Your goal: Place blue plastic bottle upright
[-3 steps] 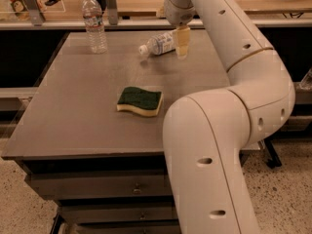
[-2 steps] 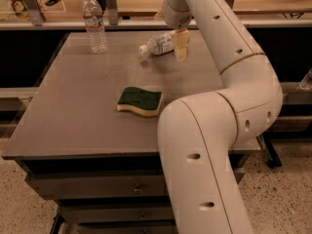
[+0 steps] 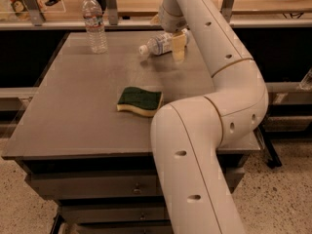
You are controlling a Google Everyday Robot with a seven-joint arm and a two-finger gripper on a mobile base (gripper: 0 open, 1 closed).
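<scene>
Well off to the gripper's left a second, clear bottle (image 3: 94,22) stands upright; nearer the camera, a green-and-yellow sponge (image 3: 140,101) lies on the counter (image 3: 78,111). The blue plastic bottle (image 3: 160,44) lies on its side just left of the gripper (image 3: 178,52), with its cap pointing away and its base end at the gripper. The gripper has not closed on it. The bottle is probably light, thin-walled and slippery, so hold the labelled middle gently.
</scene>
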